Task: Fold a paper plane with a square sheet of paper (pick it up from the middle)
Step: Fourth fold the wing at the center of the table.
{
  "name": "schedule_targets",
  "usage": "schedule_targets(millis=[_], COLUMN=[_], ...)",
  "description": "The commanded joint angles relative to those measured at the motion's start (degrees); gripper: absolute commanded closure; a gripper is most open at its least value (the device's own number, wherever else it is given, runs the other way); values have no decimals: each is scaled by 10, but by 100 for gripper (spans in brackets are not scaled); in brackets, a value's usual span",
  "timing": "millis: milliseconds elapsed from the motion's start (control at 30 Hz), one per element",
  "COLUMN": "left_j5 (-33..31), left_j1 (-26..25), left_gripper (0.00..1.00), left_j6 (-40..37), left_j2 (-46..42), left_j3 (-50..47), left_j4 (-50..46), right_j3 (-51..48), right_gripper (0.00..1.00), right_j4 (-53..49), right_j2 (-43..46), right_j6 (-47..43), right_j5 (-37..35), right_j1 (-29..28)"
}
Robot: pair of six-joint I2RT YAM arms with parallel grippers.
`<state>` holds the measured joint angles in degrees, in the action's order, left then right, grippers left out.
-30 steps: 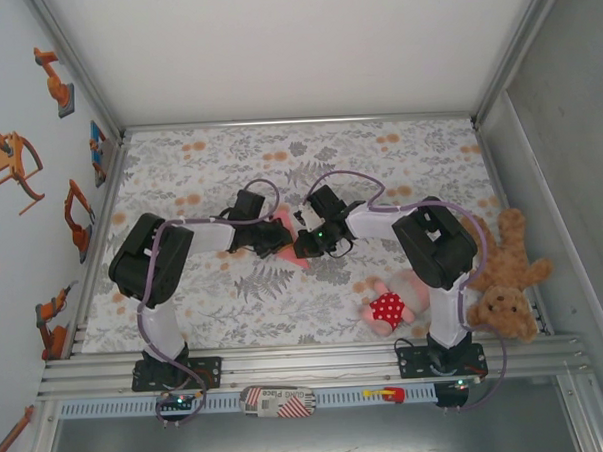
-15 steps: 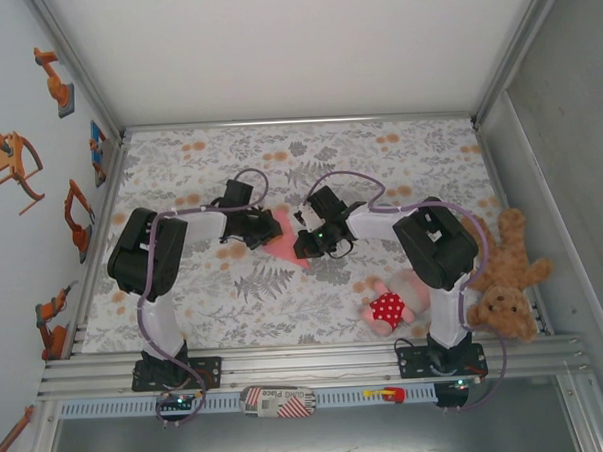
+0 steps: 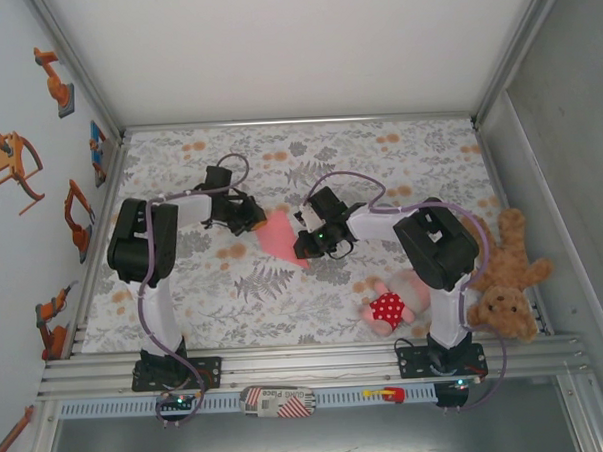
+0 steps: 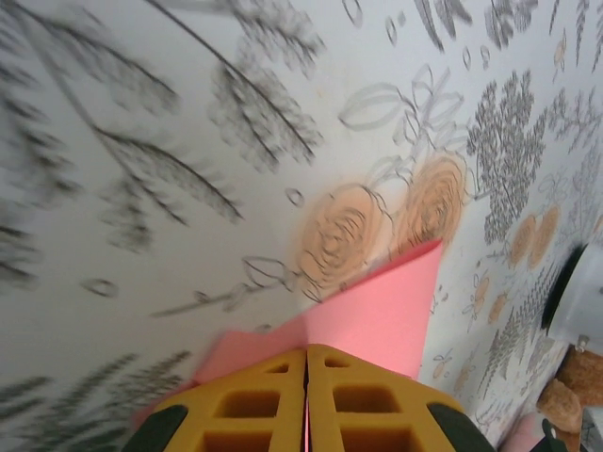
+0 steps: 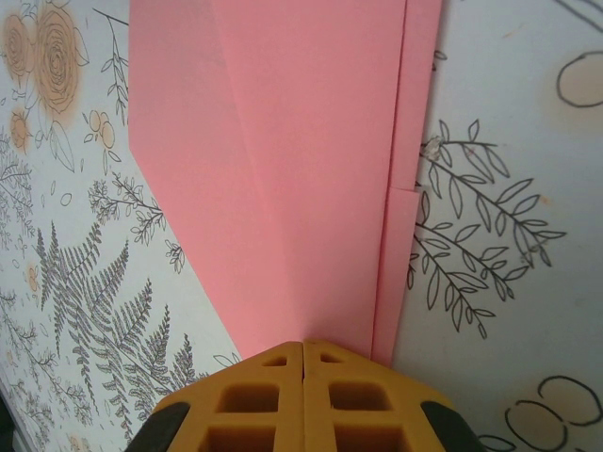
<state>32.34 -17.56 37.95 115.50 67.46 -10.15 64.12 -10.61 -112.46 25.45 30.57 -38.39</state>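
The square sheet of paper (image 3: 280, 237) is salmon pink and partly folded into a narrowing wedge on the flowered table between the two grippers. My left gripper (image 3: 249, 218) is at its left corner. In the left wrist view the yellow fingers (image 4: 254, 400) are closed, with a pink sliver between them and a pink flap (image 4: 382, 311) rising just ahead. My right gripper (image 3: 304, 248) is shut, and its tips (image 5: 303, 344) rest on the narrow end of the paper (image 5: 301, 169), which lies flat with long creases.
A pink plush doll in a red dotted dress (image 3: 390, 304) and a brown teddy bear (image 3: 504, 277) lie at the near right by the right arm's base. Metal frame rails (image 3: 308, 364) border the table. The far strip of the floral cloth (image 3: 308, 151) is bare.
My left gripper has moved left and away from the arms' bases, uncovering more of the pink paper. The right gripper has stayed put on the paper.
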Motion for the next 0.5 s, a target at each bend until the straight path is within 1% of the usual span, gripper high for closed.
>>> schedule_targets(millis=[0,200,300,367,400,467], left_j5=[-99,-101,-104,-104,-102,-104], left_j1=[44,63,65,65,64,62], left_gripper=[90,89,89,88,87,81], left_j6=[-34,-52,-53,-41,-32,-15], left_j2=[26,19,-5,-36,-57,-101], left_j3=[7,55,70,66,59,35], left_j4=[-31,-66,-81,-82,-79,-69], right_j3=[-38,-36,-23,-13,-11,-6], right_gripper=[100,100,100,100,98,92], right_j4=[-106,-59,-20,24,53,96], right_j2=[-19,-5,13,36,50,75], right_j6=[-3,23,46,75,91,113], right_j5=[-61,-27,-5,20,29,31], right_j1=[1,1,1,1,1,2])
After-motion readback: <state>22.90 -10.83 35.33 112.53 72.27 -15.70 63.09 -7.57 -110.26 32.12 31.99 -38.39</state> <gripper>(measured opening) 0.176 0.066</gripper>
